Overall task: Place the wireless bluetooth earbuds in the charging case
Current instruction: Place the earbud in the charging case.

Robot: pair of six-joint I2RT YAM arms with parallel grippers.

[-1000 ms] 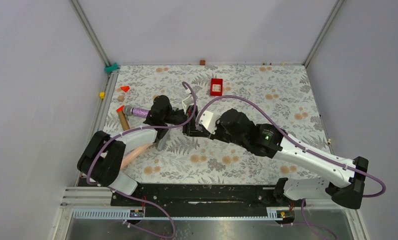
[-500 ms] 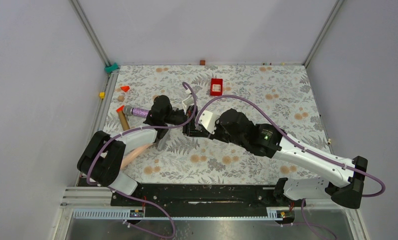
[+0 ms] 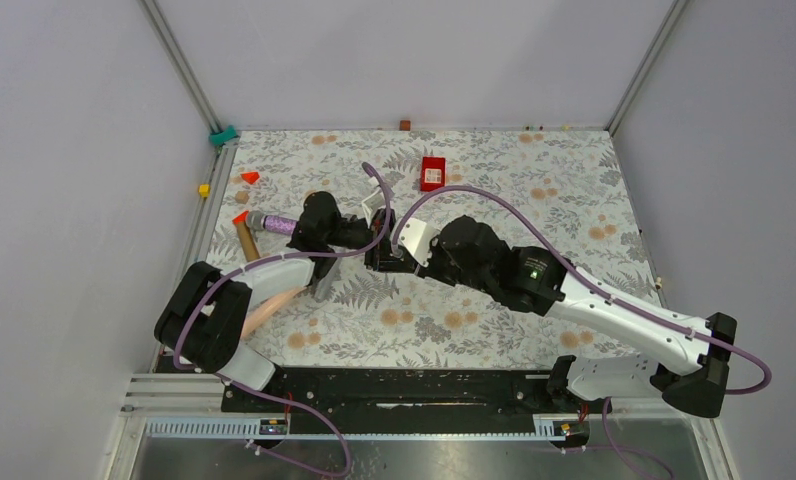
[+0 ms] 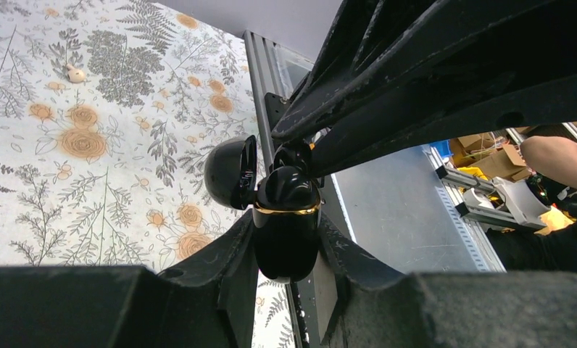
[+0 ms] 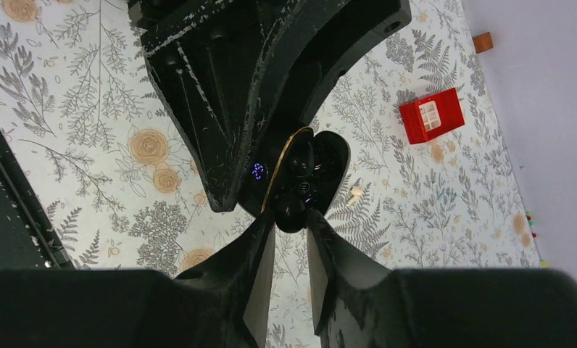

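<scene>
Insertion seemed underway: the left end effector [image 4: 286, 254] clamped the open charging case [image 4: 285, 214]. The right end effector [image 5: 291, 226] pinched an earbud [image 5: 290, 209] between its fingertips at the socket. Seating it, then releasing, looked next.

the overhead view is bright and evenly lit from above, with only soft, faint shadows beneath both arms on the floral table cloth [image 3: 574, 200]. the pale walls take a slight lilac cast, and the picture is sharp to its edges.

both wrist views are darker up close. the fingers of the left gripper [image 4: 285, 243] fill the bottom as black, blurred masses, while the glossy charging case [image 4: 285, 210] carries small white glints.

in the right wrist view the right gripper [image 5: 289, 221] is likewise out of focus. the earbud [image 5: 289, 208] reads as a near-featureless black blob, a tiny blue-violet light glows on the case, and the red box [image 5: 431, 114] is crisp.
</scene>
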